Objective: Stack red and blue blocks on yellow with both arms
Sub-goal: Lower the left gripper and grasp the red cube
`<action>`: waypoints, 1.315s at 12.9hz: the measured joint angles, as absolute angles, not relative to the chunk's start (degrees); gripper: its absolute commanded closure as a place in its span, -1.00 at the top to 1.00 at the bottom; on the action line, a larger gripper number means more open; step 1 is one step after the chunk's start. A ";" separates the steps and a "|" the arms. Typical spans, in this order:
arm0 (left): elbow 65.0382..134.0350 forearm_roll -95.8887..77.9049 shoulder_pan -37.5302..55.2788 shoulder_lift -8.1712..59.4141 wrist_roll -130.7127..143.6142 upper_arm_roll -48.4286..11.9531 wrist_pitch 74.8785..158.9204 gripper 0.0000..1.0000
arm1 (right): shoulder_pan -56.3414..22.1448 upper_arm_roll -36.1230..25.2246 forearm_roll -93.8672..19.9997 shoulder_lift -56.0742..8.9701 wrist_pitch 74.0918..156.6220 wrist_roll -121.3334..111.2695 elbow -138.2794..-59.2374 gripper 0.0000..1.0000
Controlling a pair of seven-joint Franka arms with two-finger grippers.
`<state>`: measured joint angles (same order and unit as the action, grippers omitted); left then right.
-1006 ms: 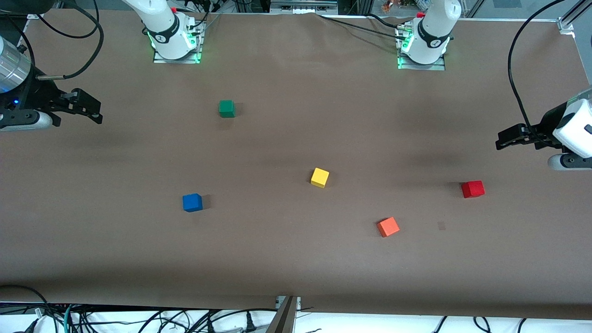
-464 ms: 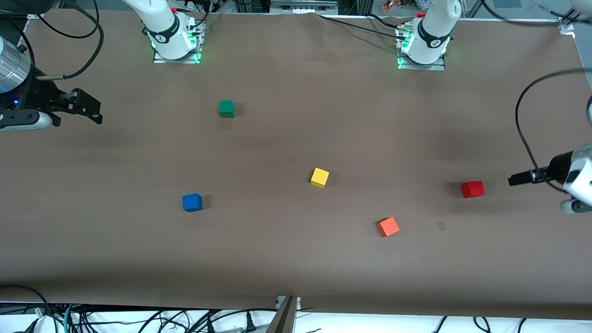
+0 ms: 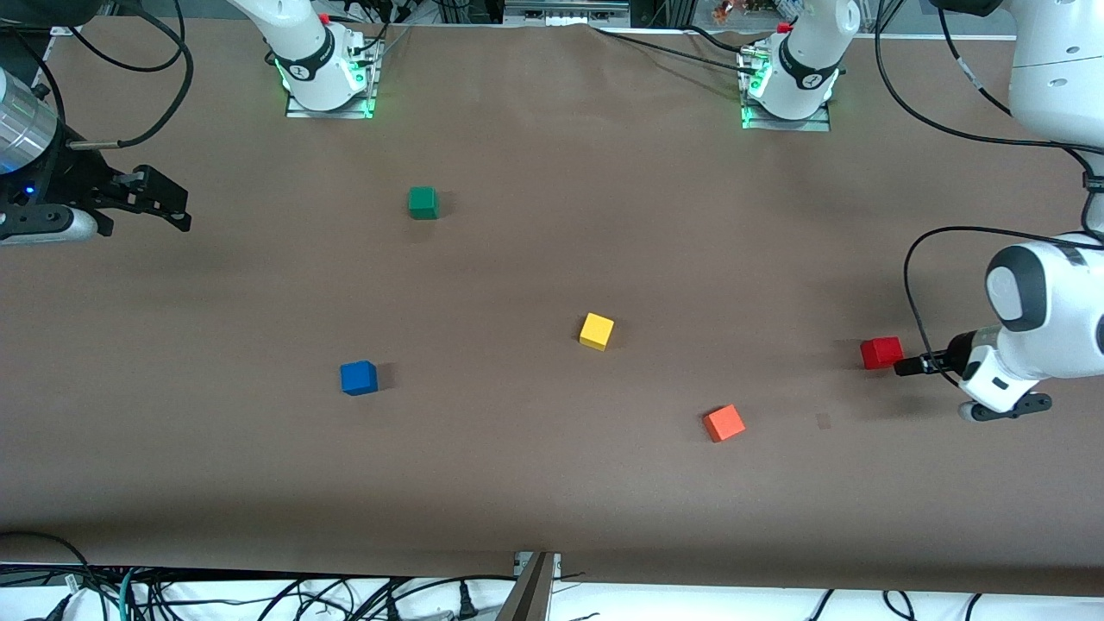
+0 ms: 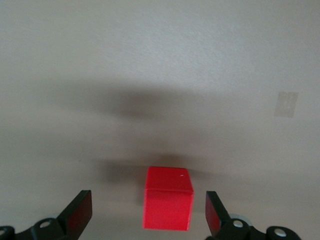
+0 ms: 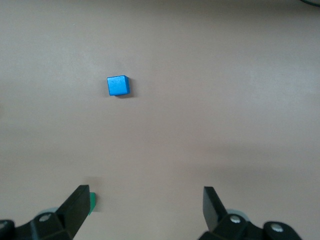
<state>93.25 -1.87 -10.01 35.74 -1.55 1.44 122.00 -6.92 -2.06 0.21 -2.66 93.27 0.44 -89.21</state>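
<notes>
we sweep from the right arm's end of the table to the left arm's. the right gripper [image 3: 177, 207] waits high over bare table at its own end, fingers spread wide with nothing between them. the blue block [image 3: 359, 378] sits alone on the table, well apart from that gripper, and the green cube [image 3: 423, 203] lies farther from the front camera than it. the yellow cube [image 3: 597, 331] rests near the middle with nothing on it, so no stacking is done yet. the orange-red cube [image 3: 724, 423] lies nearer the camera. at the left arm's end the red block [image 3: 881, 353] stands on the table, and the left gripper [image 3: 907, 366] is still above it, coming down; its wrist view shows the fingers apart with the red block [image 4: 168, 205] lined up between them, not yet touching. we judge the step to be the first grasp: come down around red, close squarely, lift, carry to yellow. we see no containers.
</notes>
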 measured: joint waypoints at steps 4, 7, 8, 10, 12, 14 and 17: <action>98.43 -1.87 -9.77 35.48 -1.60 1.27 127.75 1.00 | -6.90 -2.07 0.21 -2.66 93.27 0.44 -89.21 1.00; 101.49 -1.86 -9.75 34.48 -1.72 0.95 128.56 1.00 | -6.81 -2.20 0.21 -2.66 93.27 0.44 -89.21 1.00; 102.43 -1.86 -9.75 34.03 -1.72 0.64 128.91 0.54 | -6.79 -2.28 0.21 -2.66 93.27 0.44 -89.21 1.00; 103.57 -1.86 -9.70 33.49 -1.73 0.41 129.52 -0.15 | -6.78 -2.30 0.21 -2.66 93.27 0.44 -89.21 1.00; 103.91 -1.86 -9.71 33.27 -1.95 0.42 129.60 -0.49 | -6.78 -2.30 0.21 -2.66 93.27 0.44 -89.21 1.00; 104.04 -1.83 -9.74 33.16 -3.94 0.46 129.79 -1.00 | -6.78 -2.31 0.21 -2.66 93.27 0.44 -89.21 1.00; 104.06 -1.83 -9.73 32.85 -5.04 0.41 130.38 -1.00 | -6.78 -2.31 0.21 -2.66 93.27 0.44 -89.21 1.00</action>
